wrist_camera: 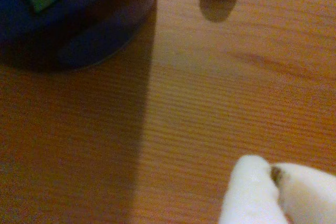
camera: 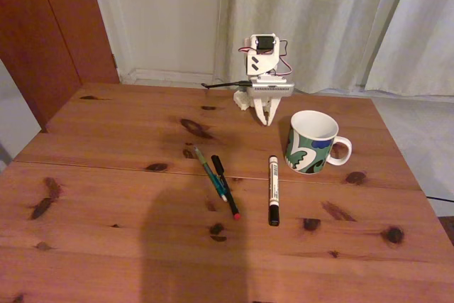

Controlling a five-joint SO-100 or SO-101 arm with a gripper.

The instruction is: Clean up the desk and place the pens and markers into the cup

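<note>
Centrally, three pens (camera: 220,175) w/ bare desk (camera: 106,246) all round, cup (camera: 311,142) nr right edge, fingers (camera: 266,120) closed, empty.

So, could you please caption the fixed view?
Three pens lie on the desk beside the empty cup; folded arm's fingers closed.

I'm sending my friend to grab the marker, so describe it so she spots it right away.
Start at the mug on the wooden desk. Just left of it in the fixed view lies the marker, pointing toward the camera. Unlike the two thin pens farther left, it is thicker, white-barrelled with black ends.
</note>
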